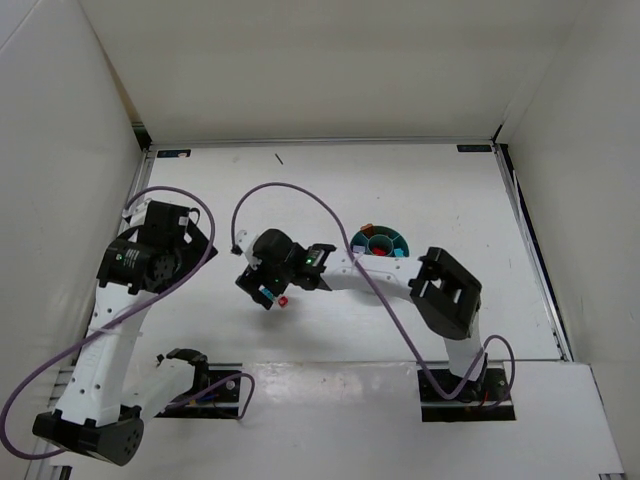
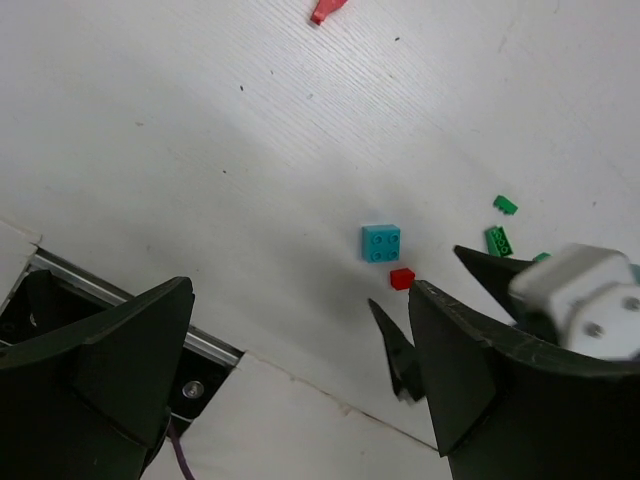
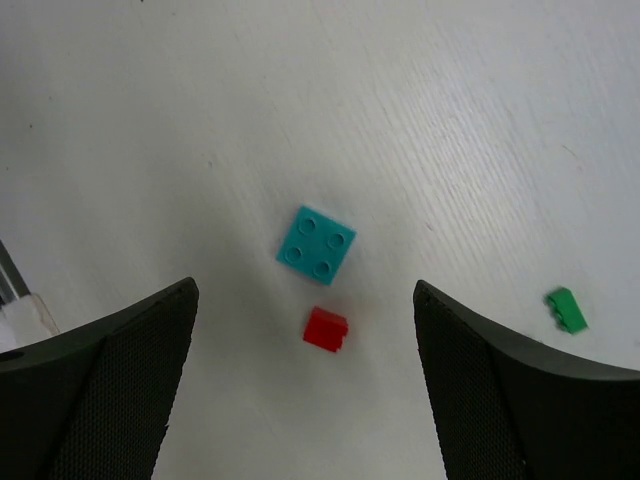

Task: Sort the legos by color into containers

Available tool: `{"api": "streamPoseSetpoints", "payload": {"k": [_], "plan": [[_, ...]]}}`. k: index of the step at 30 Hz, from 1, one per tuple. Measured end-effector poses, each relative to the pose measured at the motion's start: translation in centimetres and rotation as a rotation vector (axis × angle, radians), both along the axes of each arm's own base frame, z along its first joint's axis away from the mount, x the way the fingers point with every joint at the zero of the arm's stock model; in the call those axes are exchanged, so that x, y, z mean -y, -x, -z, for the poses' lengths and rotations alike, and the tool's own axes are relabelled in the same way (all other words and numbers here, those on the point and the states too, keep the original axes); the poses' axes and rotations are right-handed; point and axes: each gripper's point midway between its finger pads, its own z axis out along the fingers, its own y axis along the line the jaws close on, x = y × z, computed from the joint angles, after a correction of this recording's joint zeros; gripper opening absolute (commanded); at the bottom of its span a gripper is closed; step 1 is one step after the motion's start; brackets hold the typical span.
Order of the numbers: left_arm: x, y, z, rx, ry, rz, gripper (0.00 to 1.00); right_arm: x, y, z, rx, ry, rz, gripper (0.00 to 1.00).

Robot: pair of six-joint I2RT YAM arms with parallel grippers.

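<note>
I'm lining up a pick: the right claw, jaws wide apart, hovers over the flat teal square brick beneath it, so next I'd lower and pinch, missing the tiny red plastic brick just beside it.

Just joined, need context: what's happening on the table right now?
Lego sorting, mid-run. The right arm reaches across the table; the right tool is open above a small red brick and a teal brick, gripping neither. A green brick lies nearby. The left tool is open and empty, off to the left. The teal divided bowl sits by the right arm with something red inside.
</note>
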Motion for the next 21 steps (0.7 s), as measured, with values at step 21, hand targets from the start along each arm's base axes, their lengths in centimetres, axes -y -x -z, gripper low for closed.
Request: {"api": "streamPoseSetpoints", "payload": {"k": [21], "plan": [[-0.8,0.7,-1.3,0.076,-0.006,-0.037,0.99,-2.9,-1.3,5.4,-0.026,0.105,0.105,0.81]]}}
